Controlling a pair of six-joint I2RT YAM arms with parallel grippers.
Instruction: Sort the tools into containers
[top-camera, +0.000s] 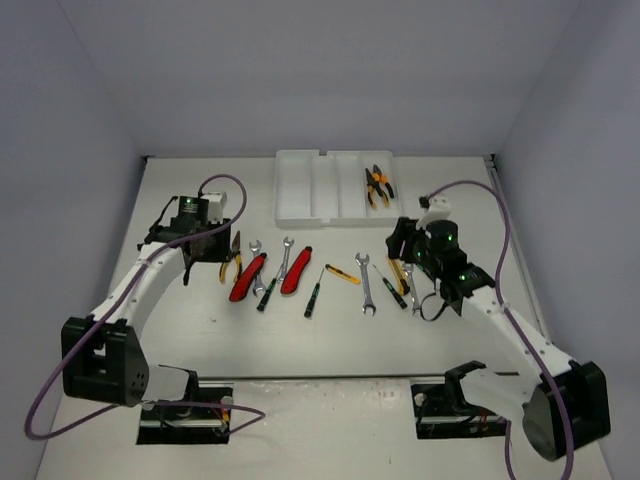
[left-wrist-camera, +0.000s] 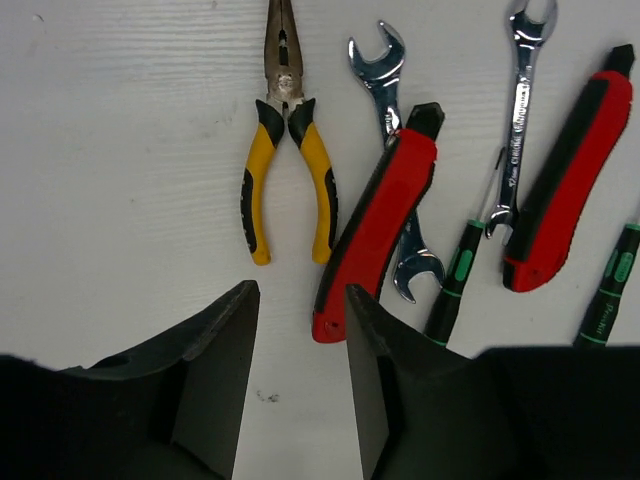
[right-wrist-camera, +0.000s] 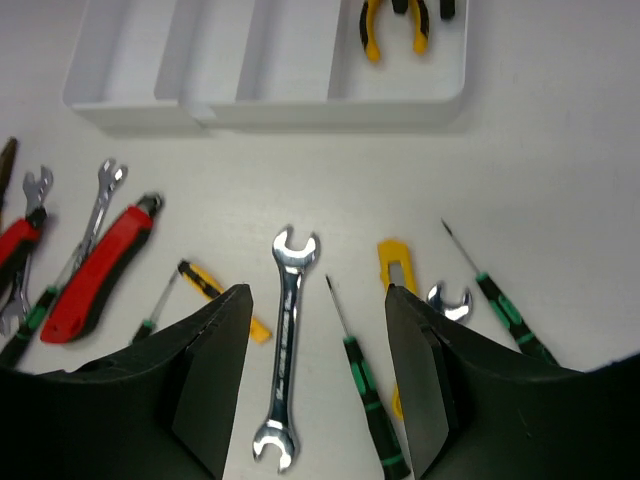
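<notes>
From above, two pairs of pliers (top-camera: 377, 186) lie in the rightmost slot of the tray (top-camera: 298, 185) at the far edge of the surface (top-camera: 330, 345). The other tools (top-camera: 296, 272) lie in a row mid-surface, so the sorting looks barely begun. In the left wrist view the left fingers (left-wrist-camera: 215, 370) stand apart and empty, with the yellow-handled pliers (left-wrist-camera: 290, 160) just ahead. In the right wrist view the right fingers (right-wrist-camera: 215, 380) are parted and hold nothing; a wrench (right-wrist-camera: 287, 340) and a screwdriver (right-wrist-camera: 360, 390) lie framed between them.

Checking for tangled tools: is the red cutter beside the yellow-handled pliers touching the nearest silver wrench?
Touching. Left wrist view: the red cutter lies across the silver wrench, covering its shaft.
</notes>
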